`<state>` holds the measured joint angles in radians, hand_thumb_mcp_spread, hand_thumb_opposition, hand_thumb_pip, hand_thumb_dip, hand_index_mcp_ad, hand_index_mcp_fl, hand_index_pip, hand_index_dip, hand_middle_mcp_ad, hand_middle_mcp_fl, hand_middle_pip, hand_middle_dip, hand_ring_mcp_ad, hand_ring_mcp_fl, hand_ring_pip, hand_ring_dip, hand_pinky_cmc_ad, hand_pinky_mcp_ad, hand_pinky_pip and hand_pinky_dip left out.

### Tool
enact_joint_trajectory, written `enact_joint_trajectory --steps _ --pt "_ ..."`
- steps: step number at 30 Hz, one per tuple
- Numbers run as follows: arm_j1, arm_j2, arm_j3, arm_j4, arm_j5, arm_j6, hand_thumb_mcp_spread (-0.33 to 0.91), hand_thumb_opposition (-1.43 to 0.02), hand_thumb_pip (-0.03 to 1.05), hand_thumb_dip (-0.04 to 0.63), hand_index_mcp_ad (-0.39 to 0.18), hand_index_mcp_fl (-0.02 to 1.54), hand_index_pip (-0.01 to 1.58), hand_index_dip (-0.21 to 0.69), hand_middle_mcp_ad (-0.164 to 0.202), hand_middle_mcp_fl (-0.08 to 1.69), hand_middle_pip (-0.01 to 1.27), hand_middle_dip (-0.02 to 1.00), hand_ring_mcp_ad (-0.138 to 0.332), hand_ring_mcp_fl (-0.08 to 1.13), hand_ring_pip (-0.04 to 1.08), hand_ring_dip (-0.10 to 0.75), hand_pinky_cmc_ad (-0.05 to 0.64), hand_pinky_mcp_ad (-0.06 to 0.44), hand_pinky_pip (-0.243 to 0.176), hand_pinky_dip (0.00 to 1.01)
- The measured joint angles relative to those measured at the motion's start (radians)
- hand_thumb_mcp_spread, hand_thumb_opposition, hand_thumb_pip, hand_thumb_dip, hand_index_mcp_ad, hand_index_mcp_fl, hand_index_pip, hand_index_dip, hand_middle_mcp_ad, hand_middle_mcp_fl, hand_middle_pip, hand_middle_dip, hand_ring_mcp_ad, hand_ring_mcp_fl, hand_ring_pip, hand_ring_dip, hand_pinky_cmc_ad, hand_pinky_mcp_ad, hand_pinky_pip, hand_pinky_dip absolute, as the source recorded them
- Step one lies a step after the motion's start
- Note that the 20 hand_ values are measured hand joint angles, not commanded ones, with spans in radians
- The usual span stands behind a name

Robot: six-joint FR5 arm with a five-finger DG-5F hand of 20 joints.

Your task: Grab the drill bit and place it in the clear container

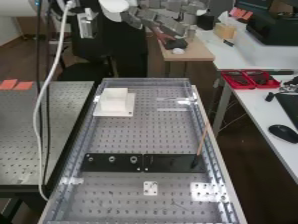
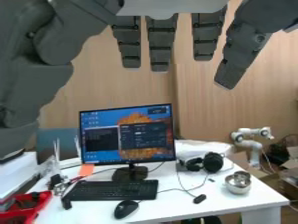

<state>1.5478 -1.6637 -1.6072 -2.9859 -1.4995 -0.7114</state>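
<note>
The hand [image 1: 161, 22] is beyond the far end of the perforated bench plate in the high view, well away from everything on it. In the wrist view the hand [image 2: 161, 44] has straight, spread fingers with nothing between them. A thin brown stick [image 1: 202, 138] with a dark lower end stands tilted at the right end of a black bar; whether it is the drill bit I cannot tell. A clear, shiny piece [image 1: 174, 104] lies near the plate's far right corner, possibly the clear container.
A white block [image 1: 114, 100] on a square base sits at the plate's far left. The black bar [image 1: 113, 162] crosses the plate, and raised metal rails run along its sides. Right of it, a white desk holds red trays [image 1: 249, 79] and a mouse [image 1: 284, 133]. A monitor [image 2: 128, 134] faces the wrist camera.
</note>
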Motion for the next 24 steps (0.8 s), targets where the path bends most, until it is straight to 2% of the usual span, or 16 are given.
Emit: enact_joint_trajectory --steps 8,10,24 --pt "0.003 0.006 -0.003 -0.001 0.015 0.001 0.36 -0.66 0.19 0.068 -0.045 0.08 0.1 0.347 0.061 0.08 0.16 0.14 0.232 -0.01 0.1 0.017 0.562 0.319 -0.093 0.37" --pt "0.003 0.006 -0.002 -0.003 0.018 0.004 0.36 -0.66 0.19 0.068 -0.03 0.08 0.1 0.347 0.058 0.07 0.16 0.14 0.239 -0.01 0.1 0.017 0.562 0.316 -0.093 0.37" --pt "-0.002 -0.013 0.018 -0.035 -0.007 0.025 0.36 -0.65 0.19 0.068 -0.026 0.08 0.1 0.347 0.061 0.07 0.16 0.14 0.248 -0.02 0.1 0.017 0.56 0.312 -0.089 0.38"
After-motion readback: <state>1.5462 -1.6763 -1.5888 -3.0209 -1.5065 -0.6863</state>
